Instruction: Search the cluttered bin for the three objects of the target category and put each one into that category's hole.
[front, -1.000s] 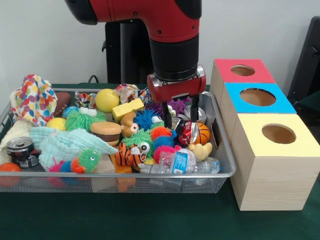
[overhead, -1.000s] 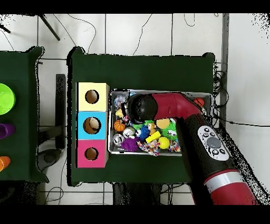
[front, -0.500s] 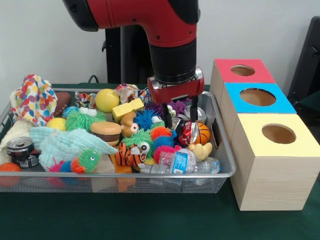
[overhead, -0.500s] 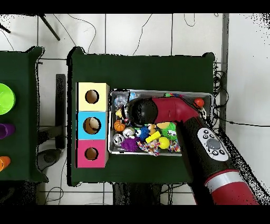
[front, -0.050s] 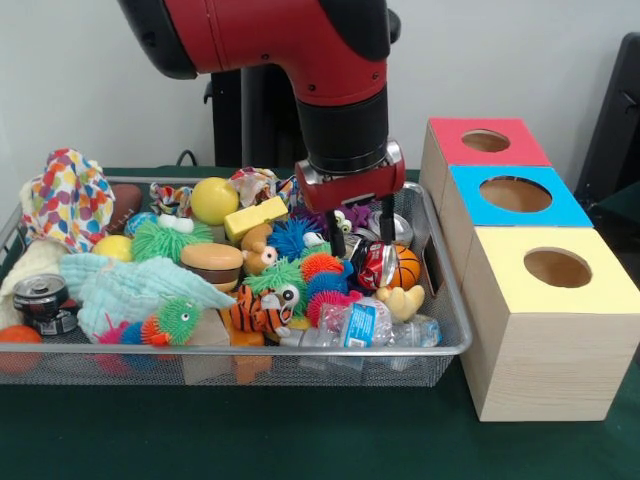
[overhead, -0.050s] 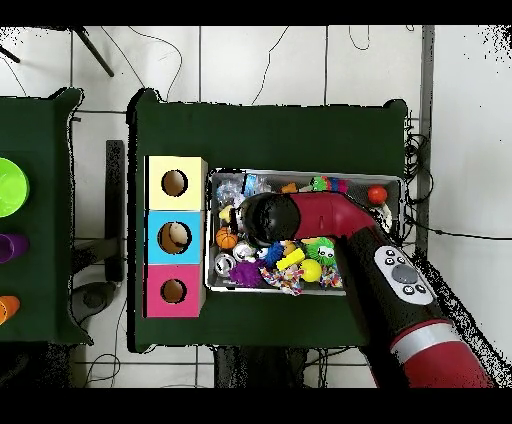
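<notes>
Three holed boxes at 3 o'clock: yellow (front, -0.050s: 556, 268) nearest, then blue (front, -0.050s: 515, 194), then pink (front, -0.050s: 485, 141). One wire bin (front, -0.050s: 300, 349) of toys. One crushed red can (front, -0.050s: 377, 265) beneath spread, empty hand (front, -0.050s: 361, 238).

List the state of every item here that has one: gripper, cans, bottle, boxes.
Red and black gripper: open, fingers down over the bin's right part, holding nothing.
Crushed red soda can: dented, lying among toys.
Black soda can: upright, at the bin's left end.
Clear plastic bottle: lying flat.
Yellow-topped wooden box: hole unblocked.
Blue-topped box: hole unblocked.
</notes>
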